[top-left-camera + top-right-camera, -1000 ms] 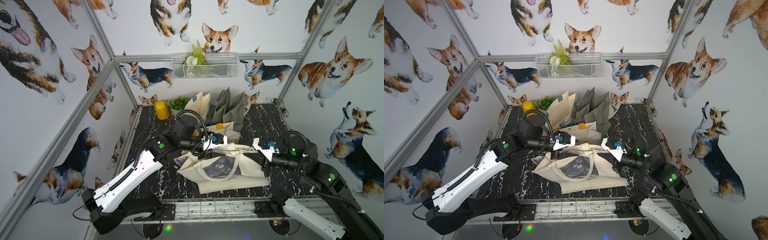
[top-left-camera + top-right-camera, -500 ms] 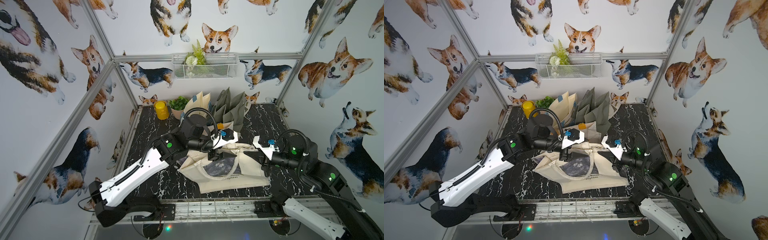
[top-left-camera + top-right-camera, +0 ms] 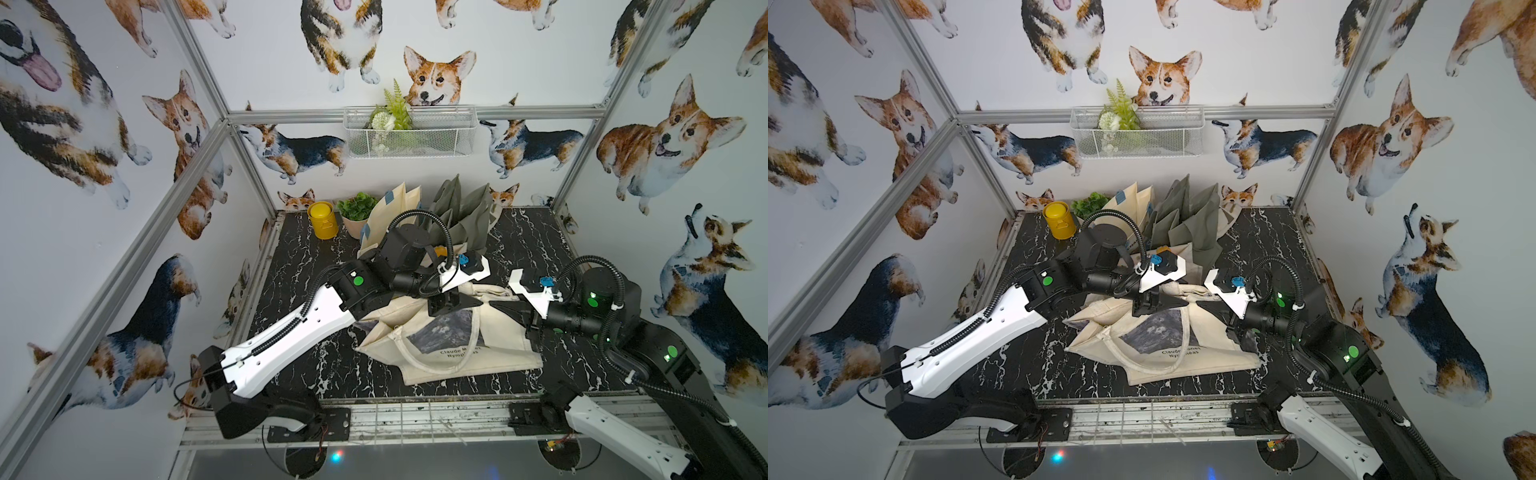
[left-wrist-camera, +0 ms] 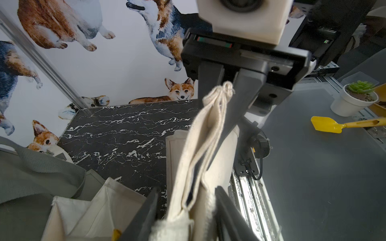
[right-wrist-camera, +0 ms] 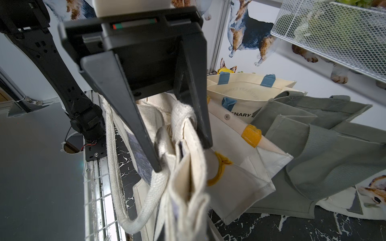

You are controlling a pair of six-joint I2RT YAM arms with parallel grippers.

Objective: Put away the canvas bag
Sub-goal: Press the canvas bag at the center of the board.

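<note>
The canvas bag (image 3: 498,345) is cream with a dark painting print and lies mid-table in both top views (image 3: 1208,345), its left side bunched up. My left gripper (image 3: 453,301) sits at the bag's far top edge. In the left wrist view its fingers (image 4: 150,208) are on both sides of the folded rim, but not yet shut on the fabric. My right gripper (image 3: 505,307) is shut on the same rim further right. In the right wrist view its jaws pinch the rim and a rope handle (image 5: 117,167) hangs beside them.
Behind the bag stand other totes: cream ones with blue tabs (image 3: 395,208), grey-green ones (image 3: 465,216) and one with yellow loops (image 5: 250,133). A yellow canister (image 3: 321,219) and a potted plant (image 3: 357,212) sit at the back left. A wire basket (image 3: 409,133) hangs on the back wall.
My left arm has swung right, a short way along the bag's top edge to close beside my right gripper, and its jaws have narrowed around the rim. The right arm has stayed put.
</note>
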